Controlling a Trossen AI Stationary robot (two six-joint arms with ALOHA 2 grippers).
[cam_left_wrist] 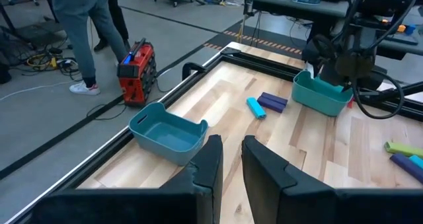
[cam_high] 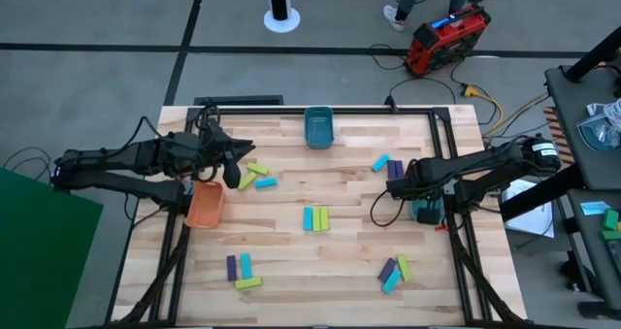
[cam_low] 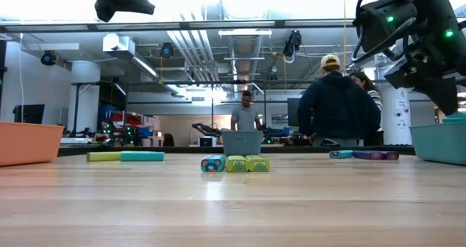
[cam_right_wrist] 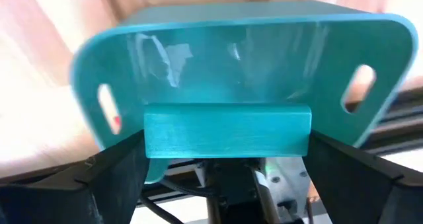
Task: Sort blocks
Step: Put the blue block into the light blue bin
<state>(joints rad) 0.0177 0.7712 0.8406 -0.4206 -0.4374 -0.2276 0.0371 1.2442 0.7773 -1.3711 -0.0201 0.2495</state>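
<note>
Yellow-green, cyan and purple blocks lie flat on the wooden table in small groups: three at the centre (cam_high: 315, 218), some near my left gripper (cam_high: 256, 179), three at the far right (cam_high: 388, 166), and groups at the near left (cam_high: 243, 271) and near right (cam_high: 393, 271). My right gripper (cam_right_wrist: 228, 143) points down over a teal bin (cam_high: 427, 213) at the table's right edge and is shut on a cyan block (cam_right_wrist: 228, 131). My left gripper (cam_left_wrist: 231, 151) hangs high above the table, beyond and to the right of the orange bin (cam_high: 205, 205) at the left, its fingers shut to a narrow slit with nothing between them. My right gripper pinches the cyan block by its two short ends (cam_right_wrist: 149, 133), so the block spans the whole gap between the fingers. The fingers come from above, pointing steeply down. The block hangs level, clear above the teal bin's near rim (cam_right_wrist: 158, 168).
A second teal bin (cam_high: 319, 127) stands at the table's far edge, in the middle. A dark metal rail (cam_high: 291, 108) frames the table. Beyond it are a red device (cam_high: 444, 40) on the floor and people standing (cam_low: 338, 105).
</note>
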